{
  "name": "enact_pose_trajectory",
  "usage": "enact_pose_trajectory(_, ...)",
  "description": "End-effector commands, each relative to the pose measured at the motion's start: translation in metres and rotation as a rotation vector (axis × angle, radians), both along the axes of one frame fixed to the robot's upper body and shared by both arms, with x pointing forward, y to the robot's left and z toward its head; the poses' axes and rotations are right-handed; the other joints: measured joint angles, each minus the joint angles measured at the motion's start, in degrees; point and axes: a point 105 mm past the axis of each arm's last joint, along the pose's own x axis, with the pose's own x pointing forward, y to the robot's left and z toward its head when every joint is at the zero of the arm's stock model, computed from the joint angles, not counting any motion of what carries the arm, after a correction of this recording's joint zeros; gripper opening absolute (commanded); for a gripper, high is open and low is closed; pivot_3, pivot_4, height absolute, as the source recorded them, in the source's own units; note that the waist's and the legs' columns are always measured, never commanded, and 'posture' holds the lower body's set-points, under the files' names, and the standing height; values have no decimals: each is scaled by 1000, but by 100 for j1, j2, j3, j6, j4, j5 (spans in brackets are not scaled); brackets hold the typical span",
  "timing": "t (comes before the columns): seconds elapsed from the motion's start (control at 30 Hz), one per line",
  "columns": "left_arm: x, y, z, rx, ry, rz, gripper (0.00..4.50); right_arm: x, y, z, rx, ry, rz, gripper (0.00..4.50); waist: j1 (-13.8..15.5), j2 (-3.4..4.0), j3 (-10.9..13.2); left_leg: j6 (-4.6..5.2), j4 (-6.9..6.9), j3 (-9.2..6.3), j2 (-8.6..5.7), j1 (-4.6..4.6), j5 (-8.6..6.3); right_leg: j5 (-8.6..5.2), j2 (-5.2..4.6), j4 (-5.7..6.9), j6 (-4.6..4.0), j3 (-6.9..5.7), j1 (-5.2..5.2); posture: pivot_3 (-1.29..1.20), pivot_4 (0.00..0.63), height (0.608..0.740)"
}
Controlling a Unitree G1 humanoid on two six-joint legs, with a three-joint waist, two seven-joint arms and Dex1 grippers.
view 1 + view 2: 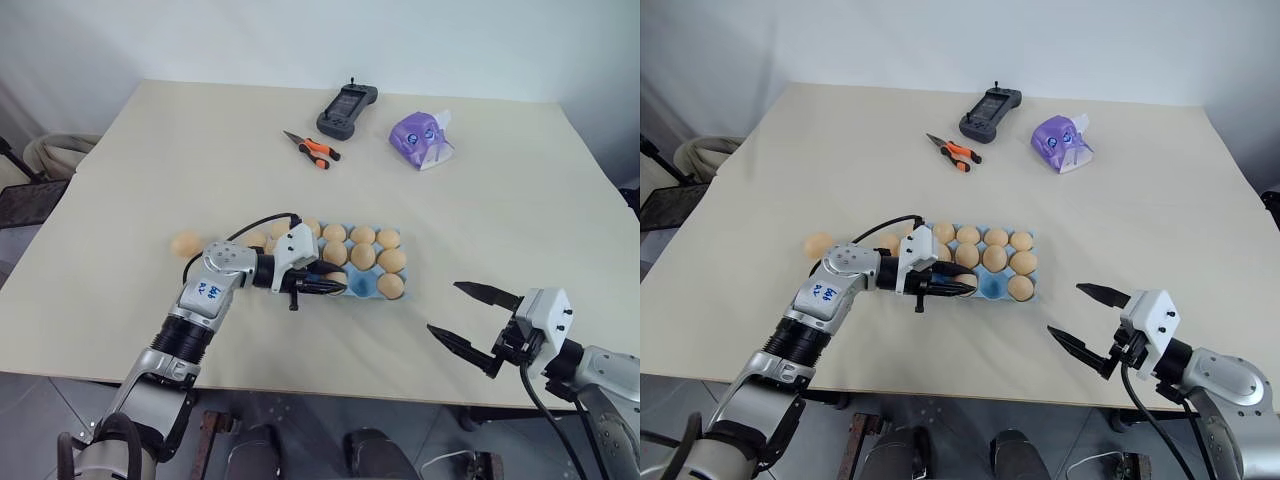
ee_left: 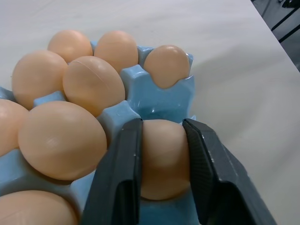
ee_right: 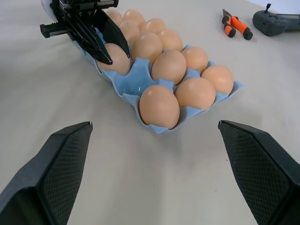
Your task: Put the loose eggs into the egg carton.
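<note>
The light blue egg carton (image 1: 362, 286) lies in the middle of the table, most of its cups filled with tan eggs. My left gripper (image 1: 325, 286) reaches in from the left over the carton's near row. It is shut on one egg (image 2: 164, 157) that sits in a near-row cup, a black finger (image 2: 119, 173) on each side. The cup just beyond it toward the right is bare blue. Two loose eggs rest on the table left of the carton, behind my left arm. My right gripper (image 1: 443, 306) hovers open to the right of the carton, nothing between its fingers.
Orange-handled pliers (image 1: 312, 150), a dark handheld controller (image 1: 347, 110) and a purple packet (image 1: 421, 140) lie at the back of the table. The table's near edge runs just below both arms. A chair (image 1: 50, 155) stands off the left edge.
</note>
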Motion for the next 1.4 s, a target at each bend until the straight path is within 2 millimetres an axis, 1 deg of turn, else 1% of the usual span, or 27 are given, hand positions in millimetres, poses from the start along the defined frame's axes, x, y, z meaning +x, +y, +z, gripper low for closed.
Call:
enact_pose_trajectory(0.03,2,-3,4,10,-22,-11,1090,-1,-2,12,-2,-58,7,4500,-2,0,0,0,0,0,0,0,0,0,0,0,0,1,0,0,150,740)
enact_pose_trajectory(0.17,7,-15,33,-120,4,-13,1090,1,-2,11,-2,-62,11,4500,24,-1,0,0,2,-1,-1,0,0,0,0,2,0,-1,0,0,150,740)
enact_pose_trajectory(0.23,5,-20,41,-144,18,-42,1090,1,-2,11,-1,-63,13,4500,44,-1,0,0,2,-1,-1,-1,0,0,0,2,0,-1,0,0,150,740)
enact_pose_trajectory(0.33,-4,-29,50,-162,31,-113,1090,2,-2,11,0,-64,15,4500,53,0,0,0,-2,-1,-2,-1,0,0,0,-1,0,-1,-1,0,150,740)
enact_pose_trajectory(0.5,-8,-44,46,-160,37,-161,1090,5,-1,12,1,-71,15,4500,54,0,0,0,-3,1,-2,-1,0,0,2,-4,0,-1,-2,0,150,740)
enact_pose_trajectory(0.6,-1,-50,38,-147,27,-141,1090,6,1,13,3,-75,14,4500,53,0,0,0,1,0,-2,-1,0,0,2,-1,0,0,-2,0,150,740)
enact_pose_trajectory(0.73,6,-53,33,-158,42,-120,1090,6,3,15,10,-80,9,4500,40,0,0,0,4,0,-3,0,0,0,1,0,0,3,-1,0,150,740)
enact_pose_trajectory(0.8,7,-52,34,-165,43,-117,1703,6,4,15,12,-80,7,4500,39,0,0,0,0,0,-3,-1,0,0,1,-1,0,3,-2,0,150,740)
enact_pose_trajectory(0.83,8,-51,35,-165,32,-118,1927,6,5,15,13,-80,7,4500,41,0,0,0,-2,0,-2,-1,0,0,2,-1,0,2,-3,0,150,740)
enact_pose_trajectory(0.87,8,-49,37,-174,16,-117,2272,6,5,15,15,-79,6,4500,41,0,0,0,-4,0,-2,-1,0,0,2,-1,0,2,-5,0,150,740)
enact_pose_trajectory(0.97,9,-40,49,-219,-32,-107,3232,6,6,15,17,-79,10,4500,44,-1,0,-1,-7,1,-1,-1,0,-1,2,-3,-1,2,-5,0,150,740)
enact_pose_trajectory(1.03,10,-29,61,-262,-47,-93,3232,6,8,15,20,-80,20,4500,39,0,0,-1,-6,1,0,-1,0,-1,2,-3,-1,1,-6,0,150,740)
enact_pose_trajectory(1.1,9,-13,72,-284,-71,-87,3232,5,9,16,21,-80,37,4500,23,0,1,-1,-4,2,1,-1,0,-1,3,0,-1,1,-6,0,150,740)
enact_pose_trajectory(1.13,9,2,78,-294,-84,-52,3232,6,11,16,19,-79,56,4500,15,0,0,-2,-4,2,3,-1,1,-1,4,2,-1,1,-6,0,150,740)
enact_pose_trajectory(1.17,9,13,82,-299,-92,-27,3232,6,12,16,18,-79,69,4500,-10,0,1,-2,-5,2,3,0,1,-1,4,3,-1,1,-5,0,150,740)
enact_pose_trajectory(1.2,7,29,84,-303,-100,12,3232,7,14,16,21,-81,86,4500,-38,1,0,-3,-5,3,5,1,1,-1,5,5,-1,0,-6,0,150,740)
enact_pose_trajectory(1.23,4,40,85,-302,-105,36,3232,8,16,17,24,-82,97,4500,-70,2,0,-4,-6,3,9,3,2,-1,5,5,-1,0,-5,0,150,740)
enact_pose_trajectory(1.33,-9,68,83,-302,-98,109,3805,11,19,19,28,-93,127,4500,-90,5,2,-5,-8,0,26,3,3,-1,4,7,-2,-3,-5,0,150,740)
enact_pose_trajectory(1.37,-14,79,82,-302,-101,138,4124,12,20,20,28,-97,134,4500,-89,5,2,-5,-7,-1,27,2,3,-2,2,6,-2,-4,-4,0,150,740)
enact_pose_trajectory(1.4,-20,94,82,-318,-111,195,4439,13,21,20,27,-104,142,4500,-90,4,2,-5,-5,-1,28,2,2,-2,1,5,-1,-4,-4,0,150,740)
